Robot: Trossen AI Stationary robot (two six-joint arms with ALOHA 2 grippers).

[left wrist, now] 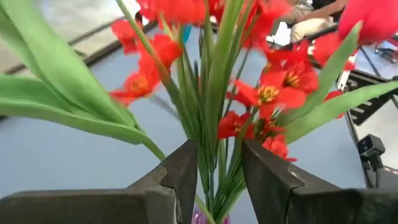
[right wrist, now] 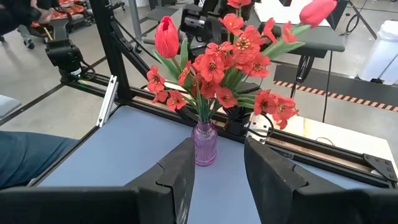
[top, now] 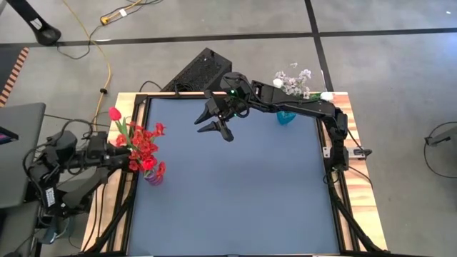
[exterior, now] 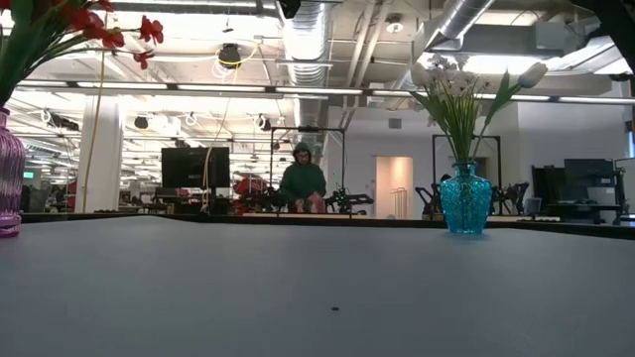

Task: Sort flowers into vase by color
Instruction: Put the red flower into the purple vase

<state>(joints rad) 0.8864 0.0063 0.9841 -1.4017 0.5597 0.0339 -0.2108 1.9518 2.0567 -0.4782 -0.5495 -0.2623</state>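
The red flowers (top: 143,143) (right wrist: 217,62) stand with their stems in a purple vase (top: 153,176) (right wrist: 204,144) at the table's left edge. My left gripper (top: 133,154) (left wrist: 217,155) is open, level with the bunch; its fingers stand on either side of the green stems (left wrist: 214,124) just above the vase mouth. The white flowers (top: 294,82) (exterior: 451,94) stand in a blue vase (top: 285,116) (exterior: 465,198) near the far right. My right gripper (top: 214,123) (right wrist: 217,149) is open and holds nothing, hovering over the far middle of the table and facing the purple vase.
A black box (top: 200,71) sits just beyond the far edge. The wooden table frame (top: 346,185) runs along the right side. The blue mat (top: 235,193) stretches between the two vases. A person (exterior: 302,178) sits in the room behind.
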